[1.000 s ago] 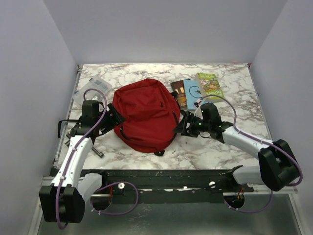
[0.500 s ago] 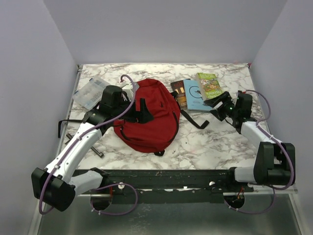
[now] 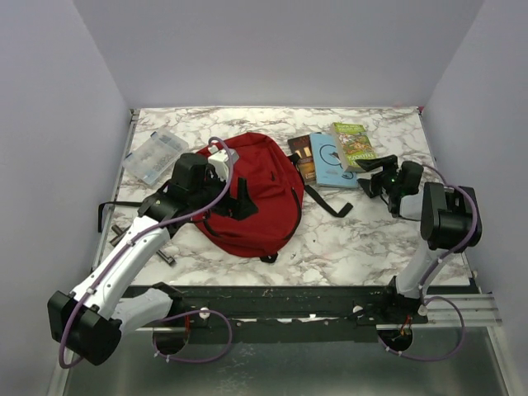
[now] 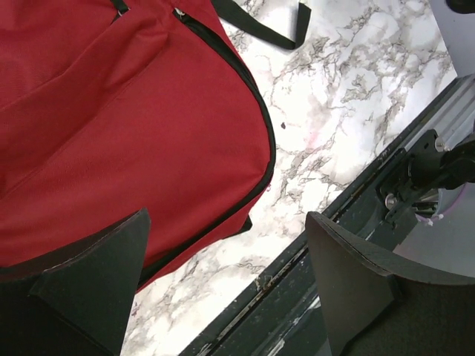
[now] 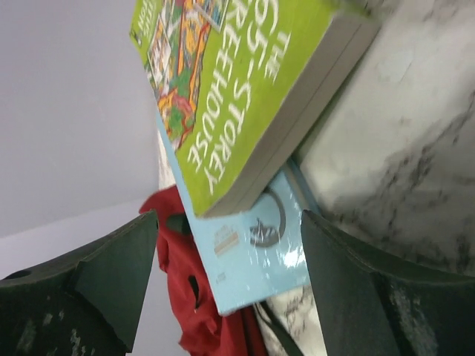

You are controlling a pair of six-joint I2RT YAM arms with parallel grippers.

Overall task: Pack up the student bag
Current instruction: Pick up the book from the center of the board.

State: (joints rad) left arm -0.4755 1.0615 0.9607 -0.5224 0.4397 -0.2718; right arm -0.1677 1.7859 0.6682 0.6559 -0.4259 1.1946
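The student bag point(image 3: 252, 190) is a dark red backpack lying flat mid-table, its black zipper curving along the edge point(image 4: 256, 111). My left gripper point(image 3: 241, 198) hovers over the bag's left half, open, with only bag edge, marble and the front rail showing between its fingers point(image 4: 89, 282). A black strap point(image 3: 326, 200) trails off the bag's right side. My right gripper point(image 3: 375, 172) is open, low near the table at the right, facing a green book point(image 5: 237, 81) that lies on a light blue book point(image 5: 256, 252); the bag point(image 5: 193, 304) shows behind them.
A dark brown book point(image 3: 303, 157) lies beside the blue one point(image 3: 330, 161), left of the green book point(image 3: 355, 144). A clear plastic case point(image 3: 154, 155) sits at the back left. The black front rail point(image 4: 371, 215) runs along the near table edge. Walls close in on both sides.
My left arm swung from the bag's left side to over the bag. My right arm pulled away from the bag's right edge toward the books. Both jaws opened wider.
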